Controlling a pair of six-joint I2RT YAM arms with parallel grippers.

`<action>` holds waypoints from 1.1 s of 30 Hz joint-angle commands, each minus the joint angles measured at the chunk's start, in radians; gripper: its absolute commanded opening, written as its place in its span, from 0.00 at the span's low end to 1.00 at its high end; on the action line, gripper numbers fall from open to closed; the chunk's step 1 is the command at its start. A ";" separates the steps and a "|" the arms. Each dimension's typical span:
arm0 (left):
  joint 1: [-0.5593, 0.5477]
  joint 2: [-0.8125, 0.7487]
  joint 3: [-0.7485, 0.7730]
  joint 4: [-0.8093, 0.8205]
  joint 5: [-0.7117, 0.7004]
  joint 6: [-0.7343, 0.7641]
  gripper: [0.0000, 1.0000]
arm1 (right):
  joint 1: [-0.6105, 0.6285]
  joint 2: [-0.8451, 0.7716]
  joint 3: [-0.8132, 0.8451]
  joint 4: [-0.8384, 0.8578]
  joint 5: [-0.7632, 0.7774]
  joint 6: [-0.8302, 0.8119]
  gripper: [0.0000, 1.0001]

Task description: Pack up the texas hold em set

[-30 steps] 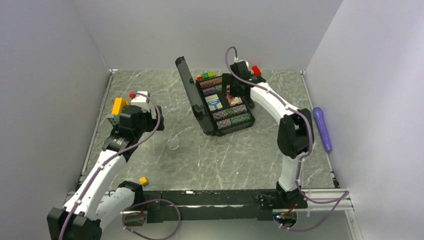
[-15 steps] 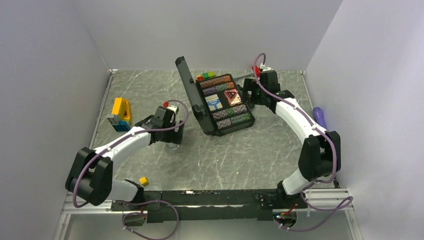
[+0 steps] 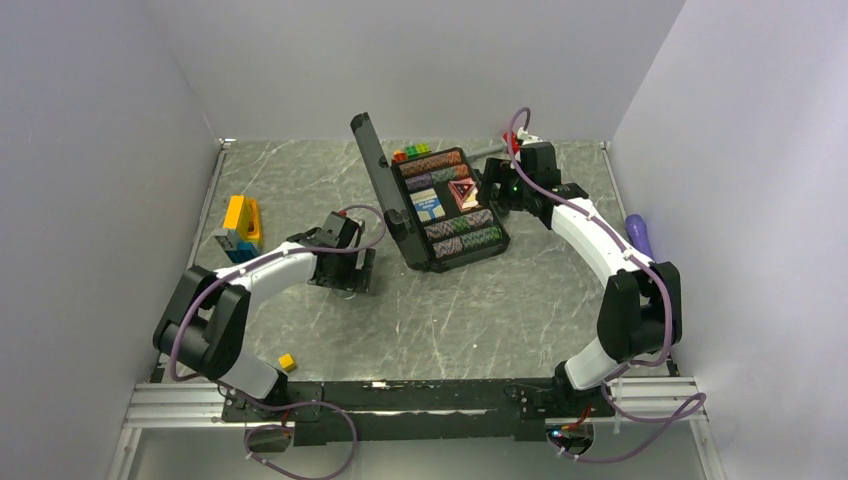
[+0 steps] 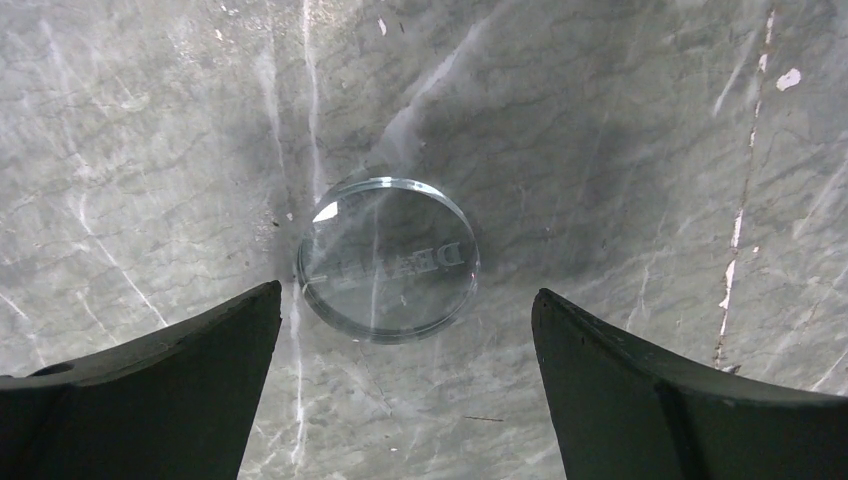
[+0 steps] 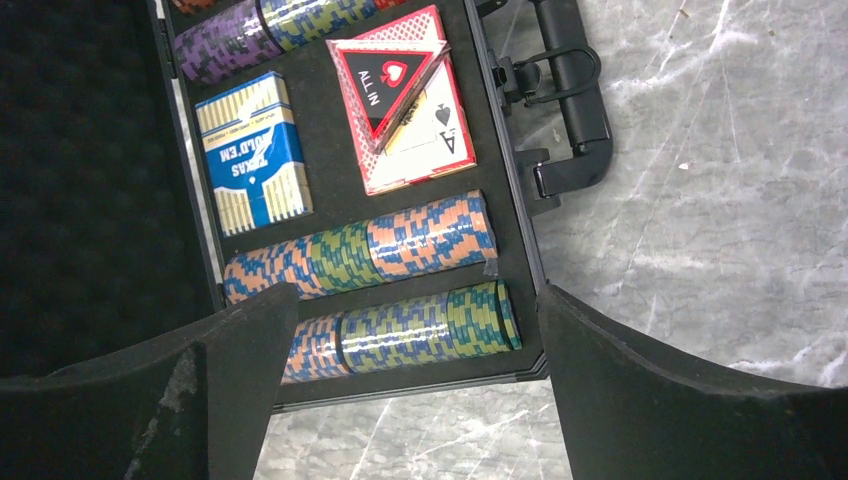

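The black case (image 3: 497,243) of the texas hold em set lies open mid-table, its lid (image 3: 372,160) standing up on the left. Inside, the right wrist view shows rows of striped chips (image 5: 400,240), a blue card deck (image 5: 253,152) and a red deck under a triangular "ALL IN" marker (image 5: 390,75). The case handle (image 5: 572,70) sticks out on the right. My right gripper (image 5: 418,290) hangs open over the case's near corner, holding nothing. My left gripper (image 4: 406,290) is open just above the table, with a clear round dealer disc (image 4: 388,258) lying flat between and slightly ahead of its fingers.
A yellow and blue block stack (image 3: 240,225) sits at the left edge. A small yellow cube (image 3: 287,361) lies near the left arm's base. A purple cylinder (image 3: 640,235) rests by the right wall. Coloured blocks (image 3: 412,151) stand behind the case.
My left arm swung from the left edge in toward the clear disc and lowered over it. My right arm drew back from above the case to its right side.
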 commanded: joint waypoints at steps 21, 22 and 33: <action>0.017 0.122 0.043 -0.028 0.063 -0.042 0.68 | -0.004 -0.038 -0.012 0.054 -0.033 0.012 0.91; 0.017 0.119 0.041 -0.028 0.058 -0.043 0.65 | -0.004 -0.039 -0.014 0.053 -0.033 0.011 0.91; -0.001 -0.061 0.000 -0.006 0.008 -0.012 0.29 | -0.004 -0.089 -0.054 0.057 -0.081 -0.005 0.91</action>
